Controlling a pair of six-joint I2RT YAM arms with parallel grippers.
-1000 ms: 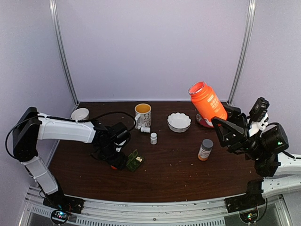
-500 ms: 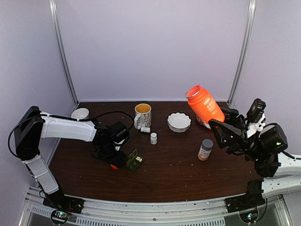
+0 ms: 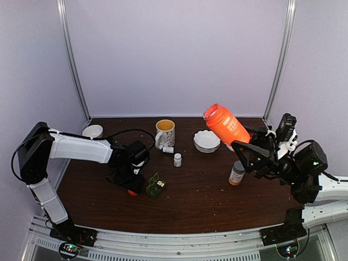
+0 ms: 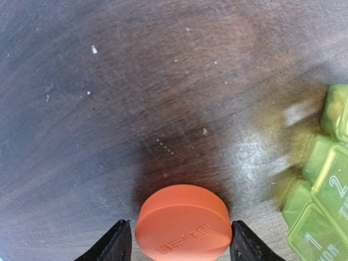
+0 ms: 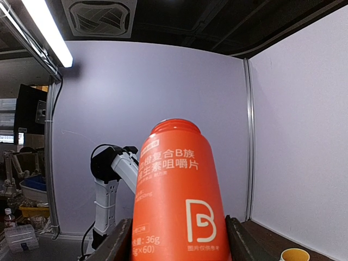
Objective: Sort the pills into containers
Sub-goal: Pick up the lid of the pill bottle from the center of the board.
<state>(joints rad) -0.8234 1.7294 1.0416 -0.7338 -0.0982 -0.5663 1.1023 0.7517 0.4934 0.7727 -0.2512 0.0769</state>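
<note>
Pill box (image 3: 156,186) sits lid-open on the desk (image 3: 206,201), just beside the left tool (image 4: 179,240). That tool has narrowed over the last second around the orange cap (image 4: 183,220) lying flat on the desk. Jaws now bracket it on both sides; can't tell if they've made contact yet. Right tool (image 5: 180,239) is clamped on the orange bottle (image 3: 225,126), mouth looks open. It has swung the bottle left and tipped it, so the neck now points up and left, well apart from the box. Reads as bringing the bottle and cap together to close it. No pills moving into the box yet.
</note>
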